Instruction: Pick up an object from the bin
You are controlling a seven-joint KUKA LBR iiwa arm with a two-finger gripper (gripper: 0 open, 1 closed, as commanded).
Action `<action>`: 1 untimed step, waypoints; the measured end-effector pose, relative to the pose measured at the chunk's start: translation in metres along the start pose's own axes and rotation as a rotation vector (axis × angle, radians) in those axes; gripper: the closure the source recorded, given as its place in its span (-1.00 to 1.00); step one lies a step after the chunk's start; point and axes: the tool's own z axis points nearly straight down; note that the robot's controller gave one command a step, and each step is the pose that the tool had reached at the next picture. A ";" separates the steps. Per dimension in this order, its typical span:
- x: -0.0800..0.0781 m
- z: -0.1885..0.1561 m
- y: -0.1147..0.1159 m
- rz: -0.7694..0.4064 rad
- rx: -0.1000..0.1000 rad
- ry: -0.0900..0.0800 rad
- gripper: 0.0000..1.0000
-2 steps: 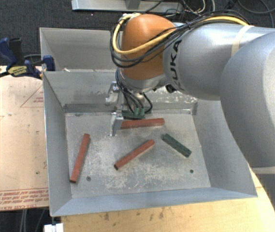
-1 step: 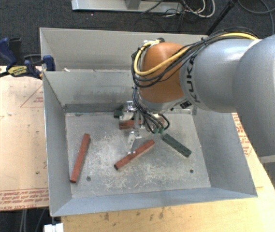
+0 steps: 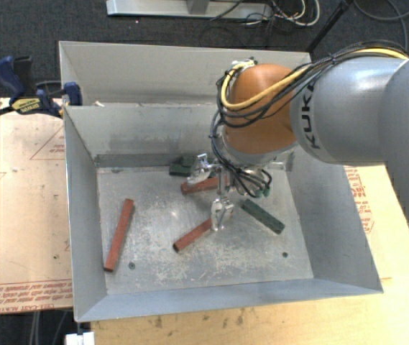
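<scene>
- One gripper (image 3: 221, 214), low over the floor of the bin (image 3: 80, 192), about mid-floor. The orange wrist cover (image 3: 258, 110) and its cables hide most of the gripper's body from me. I cannot tell whether the claw is released or clenched.
- One reddish piece (image 3: 198, 185), just up and left of the gripper. Its right end is covered by the wrist's parts, so I cannot read its full shape.
- One dark green bar (image 3: 265, 218), just right of the gripper, lying slantwise. Its upper end shows just below the cables.
- One dark green block (image 3: 180, 167), farther up and left of the gripper, by the back wall. It is small and its form is hard to make out.
- One short red-brown bar (image 3: 192, 238), the thing nearest the gripper. It is a slim, straight stick lying flat and slantwise. Its upper right end meets the gripper's tip and the rest runs down and left from it. I cannot make out whether that end is grasped or only touched.
- One long red-brown bar (image 3: 118, 234), well left of the gripper. It lies apart from the rest, in full view and slightly tilted.
</scene>
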 end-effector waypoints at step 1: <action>0.024 0.011 0.017 0.012 -0.001 0.004 -1.00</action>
